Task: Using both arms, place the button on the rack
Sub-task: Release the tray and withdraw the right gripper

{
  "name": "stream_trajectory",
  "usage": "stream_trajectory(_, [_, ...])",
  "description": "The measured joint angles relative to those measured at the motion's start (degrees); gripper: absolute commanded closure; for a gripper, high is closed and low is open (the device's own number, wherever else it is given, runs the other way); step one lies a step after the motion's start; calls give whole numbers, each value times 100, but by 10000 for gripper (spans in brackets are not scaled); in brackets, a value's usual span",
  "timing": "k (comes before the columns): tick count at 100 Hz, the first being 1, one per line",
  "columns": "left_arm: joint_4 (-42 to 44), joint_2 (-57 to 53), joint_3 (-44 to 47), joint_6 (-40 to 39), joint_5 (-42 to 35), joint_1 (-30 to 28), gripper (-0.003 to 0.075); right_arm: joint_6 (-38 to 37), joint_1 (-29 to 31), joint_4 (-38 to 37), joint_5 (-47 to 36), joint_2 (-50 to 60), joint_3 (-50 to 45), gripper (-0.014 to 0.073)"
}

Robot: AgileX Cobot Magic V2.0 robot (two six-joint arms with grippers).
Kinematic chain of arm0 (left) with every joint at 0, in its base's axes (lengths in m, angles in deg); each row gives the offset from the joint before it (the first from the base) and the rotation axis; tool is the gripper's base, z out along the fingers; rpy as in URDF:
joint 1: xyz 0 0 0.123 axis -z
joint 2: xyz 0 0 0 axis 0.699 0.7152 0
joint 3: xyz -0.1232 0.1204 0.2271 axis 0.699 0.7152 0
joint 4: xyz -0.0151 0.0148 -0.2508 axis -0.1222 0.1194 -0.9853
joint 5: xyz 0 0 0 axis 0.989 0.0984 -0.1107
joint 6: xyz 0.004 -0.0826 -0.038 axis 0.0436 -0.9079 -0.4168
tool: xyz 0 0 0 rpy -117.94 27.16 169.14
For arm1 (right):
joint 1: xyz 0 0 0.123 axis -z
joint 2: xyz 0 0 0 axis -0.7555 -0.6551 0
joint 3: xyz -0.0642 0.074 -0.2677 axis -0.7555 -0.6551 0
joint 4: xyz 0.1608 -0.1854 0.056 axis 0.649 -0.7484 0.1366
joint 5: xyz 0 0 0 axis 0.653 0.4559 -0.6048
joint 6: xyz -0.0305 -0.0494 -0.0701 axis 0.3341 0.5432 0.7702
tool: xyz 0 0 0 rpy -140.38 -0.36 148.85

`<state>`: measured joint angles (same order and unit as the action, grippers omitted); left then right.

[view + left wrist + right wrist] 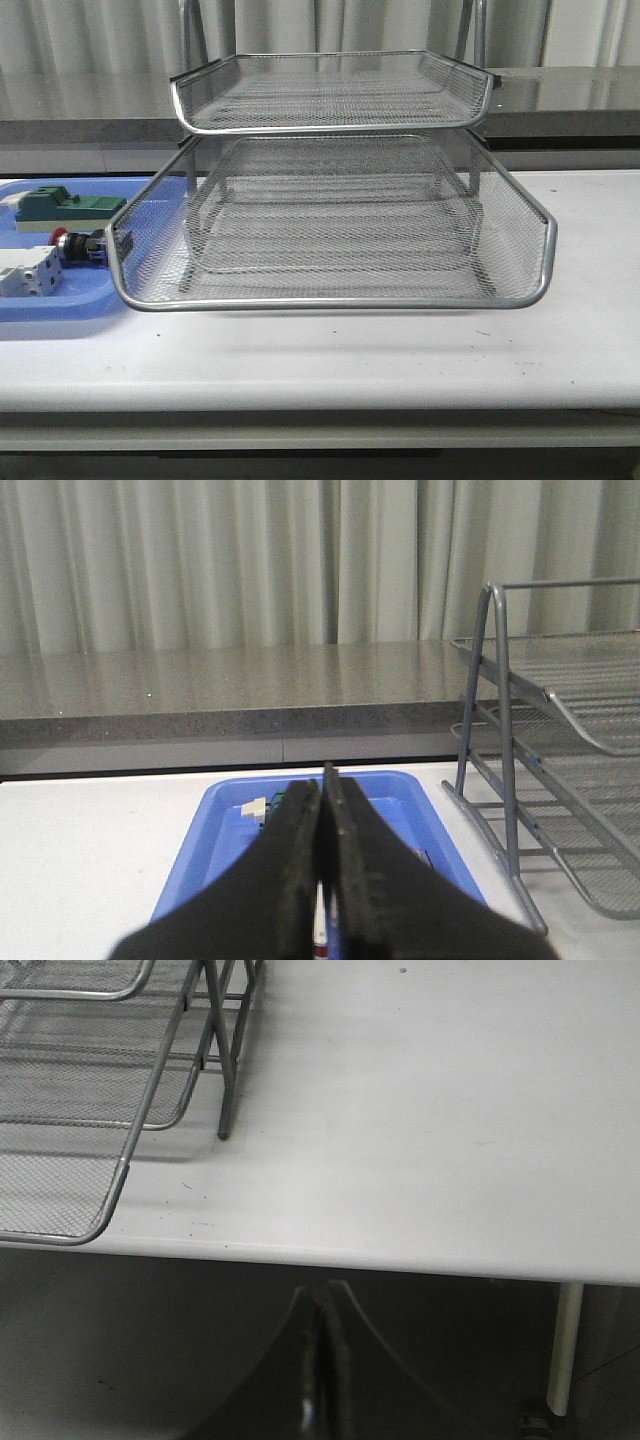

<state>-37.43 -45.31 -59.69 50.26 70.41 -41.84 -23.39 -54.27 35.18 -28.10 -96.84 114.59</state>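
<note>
Button (78,246) lies in the blue tray (60,300) just left of the rack (340,220), small, rigid and likely light, best pinched across its black body, while left gripper (322,860) and right gripper (322,1360) are both pressed closed, empty.

The front camera looks level and forward across the white table (330,360), close to the silver wire-mesh tiered rack (340,235). The left wrist camera faces the curtain over the flat blue plastic tray (225,825) — also at the front view's left. The right wrist camera looks down past the table's edge; all three share the rack.
</note>
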Motion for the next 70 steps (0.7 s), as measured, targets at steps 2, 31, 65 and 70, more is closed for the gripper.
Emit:
stream_trajectory(2, [-15,0,0,0,-17,0,740,0,0,0,0,0,0,663])
stream_trajectory(31, [-297,302,-588,0,725,0,740,0,0,0,3,0,0,663])
stream_trajectory(65, [-297,2976,-3133,0,2442,0,740,0,0,0,3,0,0,663])
stream_trajectory(70, [-297,3425,-3530,0,2776,0,740,0,0,0,3,0,0,663])
